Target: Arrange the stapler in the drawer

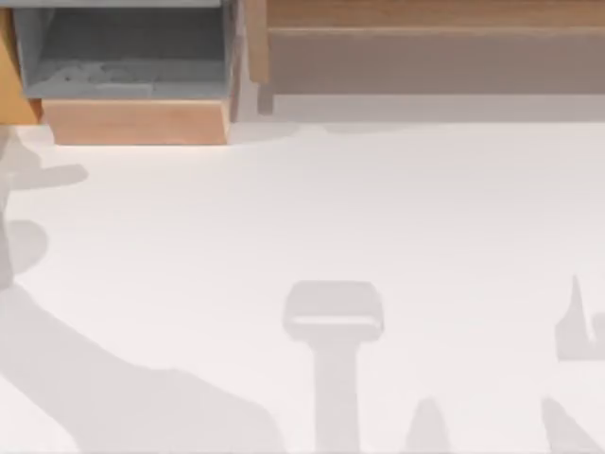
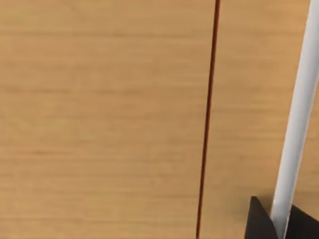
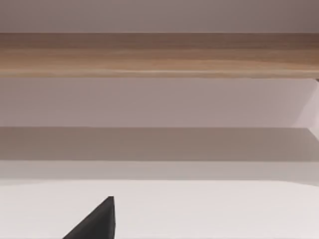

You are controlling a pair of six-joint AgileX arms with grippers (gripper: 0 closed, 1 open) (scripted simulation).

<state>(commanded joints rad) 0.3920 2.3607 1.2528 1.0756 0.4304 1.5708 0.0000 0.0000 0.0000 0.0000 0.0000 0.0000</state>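
The drawer (image 1: 137,121) stands pulled out at the table's back left, its light tan front panel facing the table and its grey inside (image 1: 132,57) showing nothing in it. The stapler is out of view. A black tip of my left gripper (image 2: 259,221) shows close against a tan wooden surface (image 2: 99,119) with a thin dark seam and a white bar (image 2: 299,114). A black tip of my right gripper (image 3: 97,221) hangs low over the white table, facing the brown wooden panel (image 3: 159,52).
A wide brown wooden panel (image 1: 435,14) with a shaded recess below it runs along the back right. The white table (image 1: 331,208) carries only the arms' shadows at its left and front.
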